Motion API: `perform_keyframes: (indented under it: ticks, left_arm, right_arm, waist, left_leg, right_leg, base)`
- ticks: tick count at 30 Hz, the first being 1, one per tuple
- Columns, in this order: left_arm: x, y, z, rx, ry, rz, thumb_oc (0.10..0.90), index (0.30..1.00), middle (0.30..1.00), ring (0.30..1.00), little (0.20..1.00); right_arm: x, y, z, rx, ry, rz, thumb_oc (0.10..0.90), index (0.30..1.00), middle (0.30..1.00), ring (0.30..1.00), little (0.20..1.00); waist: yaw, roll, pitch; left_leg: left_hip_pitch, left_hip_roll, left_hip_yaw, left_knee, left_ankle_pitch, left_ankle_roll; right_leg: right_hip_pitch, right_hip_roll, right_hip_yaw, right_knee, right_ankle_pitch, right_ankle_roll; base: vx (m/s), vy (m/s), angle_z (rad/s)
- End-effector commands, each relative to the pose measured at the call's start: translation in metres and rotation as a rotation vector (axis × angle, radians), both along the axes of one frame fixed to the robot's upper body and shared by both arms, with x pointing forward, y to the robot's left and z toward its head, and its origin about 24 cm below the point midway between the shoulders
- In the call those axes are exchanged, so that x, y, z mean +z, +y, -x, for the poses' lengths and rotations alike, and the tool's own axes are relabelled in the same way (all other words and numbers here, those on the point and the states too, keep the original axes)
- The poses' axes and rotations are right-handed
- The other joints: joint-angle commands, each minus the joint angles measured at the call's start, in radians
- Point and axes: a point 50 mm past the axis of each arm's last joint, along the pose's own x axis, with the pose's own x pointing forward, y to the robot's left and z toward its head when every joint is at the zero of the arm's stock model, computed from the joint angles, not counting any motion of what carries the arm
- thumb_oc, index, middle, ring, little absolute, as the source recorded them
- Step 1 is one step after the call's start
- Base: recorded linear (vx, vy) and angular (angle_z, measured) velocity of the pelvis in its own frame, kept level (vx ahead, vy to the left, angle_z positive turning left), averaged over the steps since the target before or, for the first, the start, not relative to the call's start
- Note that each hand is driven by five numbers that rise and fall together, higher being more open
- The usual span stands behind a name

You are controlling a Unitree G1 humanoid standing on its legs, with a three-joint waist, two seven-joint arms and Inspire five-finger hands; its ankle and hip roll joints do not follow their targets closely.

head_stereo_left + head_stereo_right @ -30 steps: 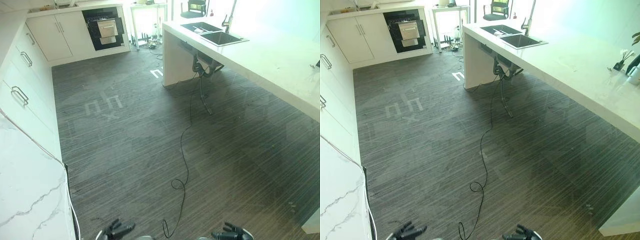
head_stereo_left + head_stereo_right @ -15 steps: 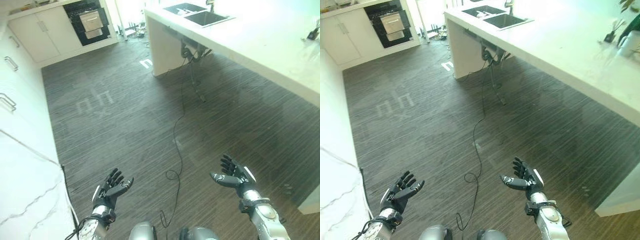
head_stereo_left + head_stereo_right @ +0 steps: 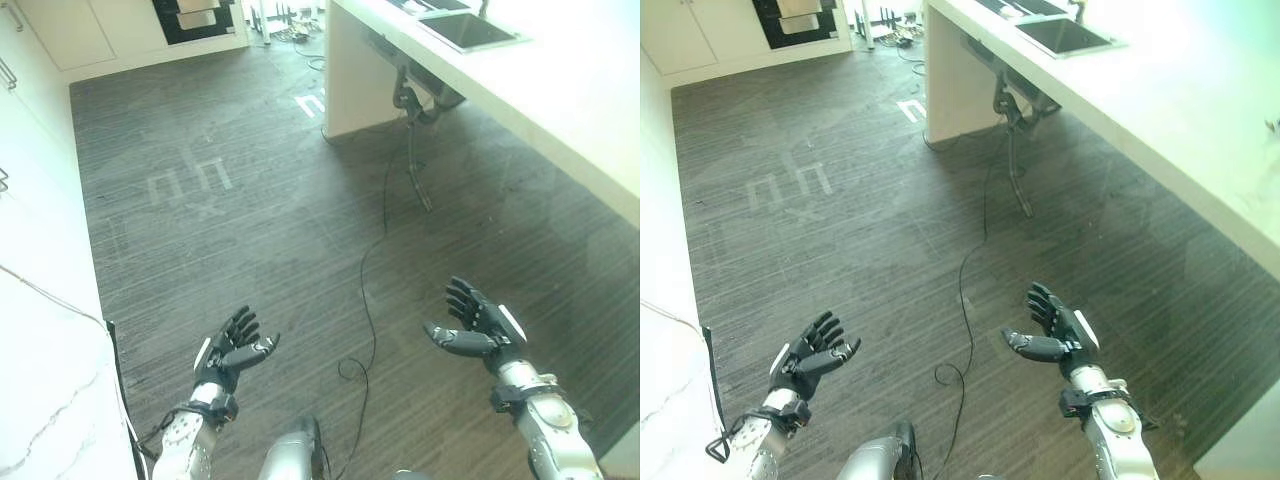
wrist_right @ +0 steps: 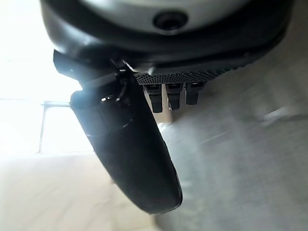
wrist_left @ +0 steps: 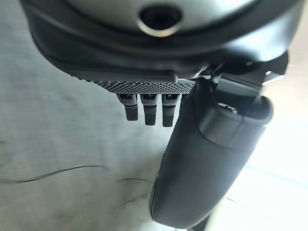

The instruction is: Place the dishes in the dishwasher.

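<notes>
Dishwasher [image 3: 200, 15]: dark-fronted appliance set in the pale cabinet run at the top edge of the left eye view, left of centre, well apart from both hands; identity as the dishwasher judged from its dark front and light pull-out panel, not confirmed. Dishes: none held; small items visible at the sink [image 3: 1060, 30] in the upper right of the right eye view, too small to identify. Left hand [image 3: 228, 352]: lower left of the frame, palm facing inward, fingers straight and spread, holding nothing. Right hand [image 3: 478, 328]: lower right, fingers straight, thumb extended toward centre, likewise unloaded. Between the hands: dark striped floor [image 3: 260, 230], crossed by a black cable [image 3: 375, 270] running from the counter base down to lower centre. White counter [image 3: 560, 90] along the right side; white marble-veined worktop [image 3: 50, 400] along the left edge. Task status, as a judgement: not begun; approach to the sink required first. Risks from here: snagging of a foot on the cable during travel, caused by its loop lying in the walking path; collision of the right arm with the counter edge if turned too close; a dropped dish over the long carry from sink to dishwasher, caused by a weak grasp on smooth ware.
</notes>
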Motion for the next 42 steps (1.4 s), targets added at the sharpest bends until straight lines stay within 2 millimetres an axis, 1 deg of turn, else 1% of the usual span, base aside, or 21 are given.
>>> perform_keyframes:
  ticks: [1,4,7,8,9,11,13,18,21,23,24,25,26,27,29,30,33,36,38,40,42]
  left_arm:
    - [0.029,0.01,0.002,-0.058,-0.117,-0.115,0.8,0.9,0.9,0.9,0.9]
    - [0.032,0.006,0.002,-0.066,-0.12,-0.129,0.8,0.9,0.9,0.9,0.9]
    - [0.039,0.007,0.0,-0.093,-0.131,-0.142,0.8,0.9,0.9,0.9,0.9]
    - [0.039,0.007,0.0,-0.093,-0.131,-0.142,0.8,0.9,0.9,0.9,0.9]
    - [0.043,0.007,0.002,-0.106,-0.141,-0.184,0.8,0.9,0.9,0.9,0.9]
    - [0.044,0.006,0.004,-0.106,-0.147,-0.172,0.8,0.9,0.9,0.9,0.9]
    - [0.044,0.005,0.006,-0.119,-0.15,-0.18,0.8,0.9,0.9,0.9,0.9]
    - [0.045,0.003,0.009,-0.113,-0.161,-0.132,0.8,0.9,0.9,0.9,0.9]
    - [0.05,-0.001,0.006,-0.11,-0.196,-0.125,0.8,0.9,0.9,0.9,0.9]
    - [0.051,-0.003,0.006,-0.098,-0.218,-0.121,0.8,0.9,0.9,0.9,0.9]
    - [0.051,-0.003,0.006,-0.095,-0.222,-0.12,0.8,0.9,0.9,0.9,0.9]
    - [0.051,-0.004,0.007,-0.093,-0.23,-0.125,0.8,0.9,0.9,0.9,0.9]
    - [0.051,-0.004,0.007,-0.093,-0.235,-0.132,0.8,0.9,0.9,0.9,0.9]
    - [0.051,-0.005,0.01,-0.1,-0.241,-0.145,0.8,0.9,0.9,0.9,0.9]
    - [0.051,-0.005,0.011,-0.116,-0.244,-0.16,0.8,0.9,0.9,0.9,0.9]
    - [0.051,-0.006,0.012,-0.127,-0.242,-0.166,0.8,0.9,0.9,0.9,0.9]
    - [0.05,-0.007,0.015,-0.126,-0.238,-0.172,0.8,0.9,0.9,0.9,0.9]
    - [0.047,-0.006,0.019,-0.109,-0.23,-0.161,0.8,0.9,0.9,0.9,0.9]
    - [0.045,-0.006,0.025,-0.104,-0.235,-0.15,0.8,0.9,0.9,0.9,0.9]
    - [0.045,-0.007,0.027,-0.116,-0.247,-0.151,0.8,0.9,0.9,0.9,0.9]
    - [0.048,-0.006,0.025,-0.117,-0.262,-0.151,0.8,0.9,0.9,0.9,0.9]
  right_arm:
    - [0.023,-0.007,-0.004,0.001,-0.137,0.098,0.8,0.9,0.9,0.9,0.9]
    - [0.023,-0.001,-0.01,0.019,-0.141,0.092,0.8,0.9,0.9,0.9,0.9]
    - [0.029,-0.005,-0.01,0.03,-0.158,0.095,0.8,0.9,0.9,0.9,0.9]
    - [0.029,-0.005,-0.01,0.03,-0.158,0.095,0.8,0.9,0.9,0.9,0.9]
    - [0.031,-0.01,-0.007,0.037,-0.175,0.098,0.8,0.9,0.9,0.9,0.9]
    - [0.035,-0.013,-0.003,0.045,-0.191,0.129,0.8,0.9,0.9,0.9,0.9]
    - [0.038,-0.012,-0.001,0.048,-0.196,0.134,0.8,0.9,0.9,0.9,0.9]
    - [0.041,-0.013,-0.006,0.066,-0.176,0.252,0.8,0.9,0.9,0.9,0.9]
    - [0.055,-0.018,-0.01,0.061,-0.224,0.3,0.8,0.9,0.9,0.9,0.9]
    - [0.063,-0.022,-0.009,0.057,-0.251,0.314,0.8,0.9,0.9,0.9,0.9]
    - [0.065,-0.023,-0.009,0.056,-0.259,0.318,0.8,0.9,0.9,0.9,0.9]
    - [0.067,-0.024,-0.008,0.057,-0.272,0.325,0.8,0.9,0.9,0.9,0.9]
    - [0.069,-0.024,-0.008,0.059,-0.281,0.326,0.8,0.9,0.9,0.9,0.9]
    - [0.072,-0.025,-0.006,0.059,-0.297,0.331,0.8,0.9,0.9,0.9,0.9]
    - [0.075,-0.028,-0.003,0.044,-0.312,0.325,0.8,0.9,0.9,0.9,0.9]
    - [0.077,-0.029,-0.002,0.033,-0.321,0.323,0.8,0.9,0.9,0.9,0.9]
    - [0.08,-0.028,-0.005,0.037,-0.335,0.322,0.8,0.9,0.9,0.9,0.9]
    - [0.082,-0.023,-0.006,0.062,-0.347,0.324,0.8,0.9,0.9,0.9,0.9]
    - [0.084,-0.022,-0.004,0.082,-0.355,0.338,0.8,0.9,0.9,0.9,0.9]
    - [0.086,-0.024,-0.003,0.078,-0.36,0.342,0.8,0.9,0.9,0.9,0.9]
    - [0.089,-0.026,-0.002,0.079,-0.371,0.346,0.8,0.9,0.9,0.9,0.9]
  waist:
    - [0.008,0.04,-0.113]
    - [0.008,0.045,-0.105]
    - [-0.001,0.034,-0.083]
    - [-0.001,0.034,-0.083]
    - [-0.026,0.002,-0.059]
    - [-0.052,-0.006,-0.052]
    - [-0.06,-0.009,-0.052]
    - [-0.064,-0.012,-0.112]
    - [-0.064,-0.011,-0.13]
    - [-0.059,-0.014,-0.134]
    - [-0.057,-0.017,-0.134]
    - [-0.052,-0.03,-0.13]
    - [-0.05,-0.034,-0.124]
    - [-0.046,-0.039,-0.116]
    - [-0.041,-0.042,-0.102]
    - [-0.036,-0.042,-0.093]
    - [-0.036,-0.034,-0.089]
    - [-0.027,0.023,-0.083]
    - [-0.016,0.046,-0.081]
    - [-0.014,0.051,-0.081]
    - [-0.018,0.049,-0.085]
  left_leg:
    - [-0.005,0.011,-0.079,-0.043,-0.129,-0.058]
    - [0.03,0.001,-0.087,-0.043,-0.131,-0.06]
    - [0.069,0.006,-0.086,-0.043,-0.153,-0.075]
    - [0.069,0.006,-0.086,-0.043,-0.153,-0.075]
    - [0.103,-0.016,-0.075,-0.043,-0.191,-0.081]
    - [0.126,-0.033,-0.096,-0.043,-0.217,-0.078]
    - [0.153,-0.043,-0.125,-0.043,-0.25,-0.07]
    - [0.248,-0.018,-0.14,-0.043,-0.296,-0.104]
    - [0.281,0.021,-0.109,-0.043,-0.228,-0.136]
    - [0.291,0.043,-0.091,-0.043,-0.087,-0.163]
    - [0.29,0.046,-0.088,-0.043,-0.053,-0.169]
    - [0.281,0.052,-0.072,0.0,0.006,-0.175]
    - [0.256,0.057,-0.067,0.057,0.016,-0.177]
    - [0.194,0.06,-0.058,0.192,0.034,-0.178]
    - [0.097,0.064,-0.049,0.274,0.029,-0.165]
    - [0.064,0.059,-0.031,0.232,0.009,-0.153]
    - [0.098,0.056,0.027,-0.002,0.004,-0.155]
    - [-0.028,0.079,-0.072,-0.043,-0.025,-0.189]
    - [-0.122,0.105,-0.122,-0.043,0.011,-0.211]
    - [-0.143,0.127,-0.091,-0.043,0.031,-0.216]
    - [-0.139,0.135,-0.064,-0.043,-0.003,-0.208]
  right_leg:
    - [-0.06,-0.073,0.014,0.146,0.148,0.047]
    - [-0.138,-0.031,-0.009,0.015,0.087,0.01]
    - [-0.164,-0.02,-0.074,-0.278,0.106,0.011]
    - [-0.164,-0.02,-0.074,-0.278,0.106,0.011]
    - [-0.269,-0.052,-0.035,-0.347,0.116,0.039]
    - [-0.37,-0.066,0.042,-0.347,0.127,0.052]
    - [-0.384,-0.07,0.067,-0.347,0.139,0.053]
    - [-0.324,-0.042,0.055,-0.347,0.097,0.031]
    - [-0.29,-0.011,0.047,-0.347,0.059,-0.006]
    - [-0.256,0.009,0.045,-0.347,0.024,-0.033]
    - [-0.247,0.011,0.047,-0.347,0.017,-0.04]
    - [-0.224,0.008,0.052,-0.347,0.001,-0.053]
    - [-0.211,0.009,0.053,-0.347,-0.008,-0.06]
    - [-0.187,0.013,0.053,-0.347,-0.022,-0.078]
    - [-0.159,0.018,0.049,-0.347,-0.031,-0.089]
    - [-0.144,0.02,0.044,-0.347,-0.04,-0.084]
    - [-0.133,0.024,0.063,-0.347,-0.062,-0.065]
    - [-0.113,0.086,0.101,-0.347,-0.09,-0.054]
    - [-0.072,0.117,0.124,-0.347,-0.132,-0.066]
    - [-0.047,0.116,0.113,-0.347,-0.153,-0.07]
    - [-0.029,0.091,0.096,-0.347,-0.165,-0.061]
  base:
    - [0.19,0.134,0.27]
    - [0.23,-0.027,-0.07]
    - [0.22,-0.169,0.18]
    - [0.28,-0.298,0.22]
    - [0.31,-0.304,0.07]
    - [0.38,-0.295,0.32]
    - [0.49,-0.339,0.66]
    - [0.44,-0.345,0.32]
    - [0.35,-0.319,-0.01]
    - [0.25,-0.257,-0.49]
    - [0.24,-0.268,-0.13]
    - [0.19,-0.235,-0.32]
    - [0.22,-0.284,-0.41]
    - [0.18,-0.226,-0.49]
    - [0.19,-0.181,-0.29]
    - [0.22,-0.085,-0.13]
    - [0.21,0.069,0.0]
    - [0.2,0.175,-0.07]
    - [0.31,0.198,-0.51]
    - [0.27,0.167,-0.6]
    - [0.27,0.201,-0.28]
